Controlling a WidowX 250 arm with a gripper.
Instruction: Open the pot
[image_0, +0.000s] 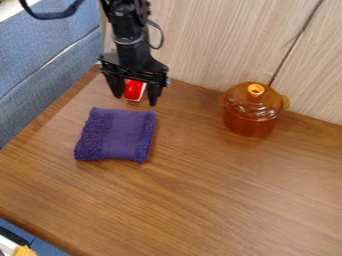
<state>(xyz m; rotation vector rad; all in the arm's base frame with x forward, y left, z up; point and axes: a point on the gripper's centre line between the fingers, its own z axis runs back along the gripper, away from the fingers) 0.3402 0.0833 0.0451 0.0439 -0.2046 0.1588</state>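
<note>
The black gripper hangs at the upper left, its two fingers spread apart with a gap between them. A red object stands behind that gap, and I see no contact with it. Over at the right, near the wooden wall, stands an amber see-through pot. Its matching lid rests on top, with a yellow-orange knob at the centre. The gripper is well to the left of the pot, not touching it.
A folded purple cloth lies on the wooden table just in front of the gripper. The red object is by the back edge. A light wooden wall runs behind, and a blue padded surface borders the left.
</note>
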